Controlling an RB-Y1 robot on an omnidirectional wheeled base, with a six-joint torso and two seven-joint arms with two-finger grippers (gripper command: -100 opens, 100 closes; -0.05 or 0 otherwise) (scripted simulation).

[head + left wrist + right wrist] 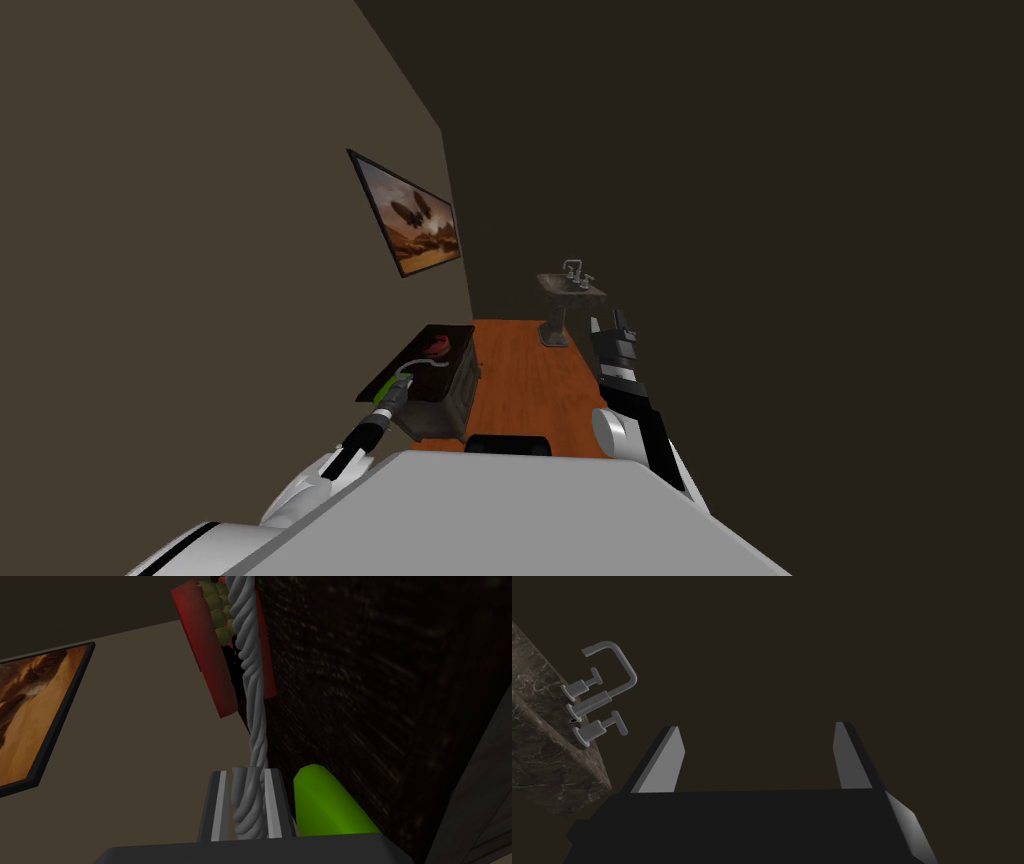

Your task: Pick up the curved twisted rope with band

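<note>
Left gripper [246, 776]: both thin grey fingers [220, 806] closed against the sides of the grey twisted rope [252, 701], gripping it near one end. From the fingers the rope runs straight out, then curves across the front of the red object. In the head view it shows as a pale arc over the top of the dark cabinet [445, 400]; whether it lies on that top or is raised off it cannot be told. Green cylinder [325, 806]: bright, round-ended, just beside the left gripper on the cabinet top and apart from the rope. Red object [212, 661]: a red-walled holder with yellow-green lumps inside, further along the same top, at the rope's far stretch. Cabinet: low, black-topped, against the tan wall on the robot's left. Framed picture [408, 215]: an orange-brown scene in a black frame, on that wall above and beyond the cabinet. Floor [525, 380]: an orange wood strip beside the cabinet. Right gripper [759, 741]: held forward on the robot's right over the floor, fingers wide apart and holding nothing. Pedestal sink [568, 287]: dark marbled basin at the far end of the floor, with a grey faucet [604, 693] and two handles.
</note>
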